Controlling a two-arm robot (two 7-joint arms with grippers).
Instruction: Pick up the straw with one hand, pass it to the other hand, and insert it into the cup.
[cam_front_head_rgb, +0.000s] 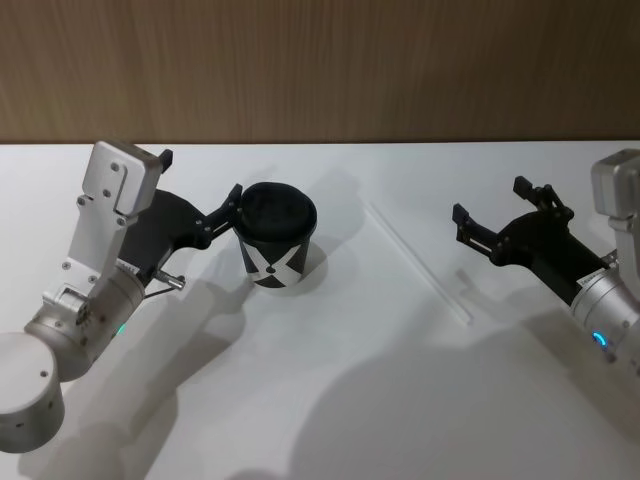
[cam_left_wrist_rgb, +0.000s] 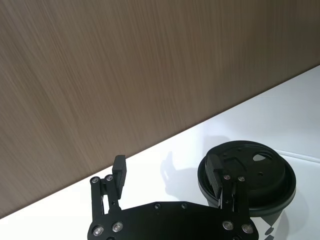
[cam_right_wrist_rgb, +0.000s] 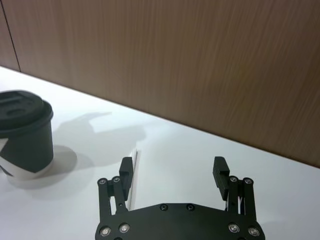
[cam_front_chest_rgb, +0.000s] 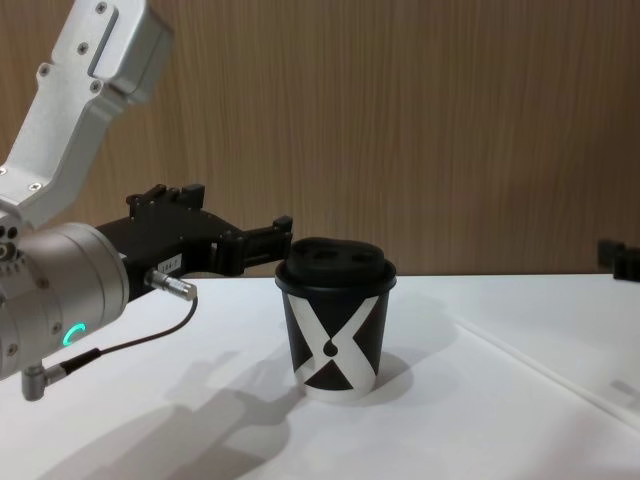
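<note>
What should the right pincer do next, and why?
Probably lower the open right pincer over the straw and close on it. The straw lies flat on the table, ungrasped, beside that pincer; the open left pincer is by the paper cup.

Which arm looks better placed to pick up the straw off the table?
Probably the right. The right gripper is open and close beside the straw; the left gripper is over at the cup, farther away.
</note>
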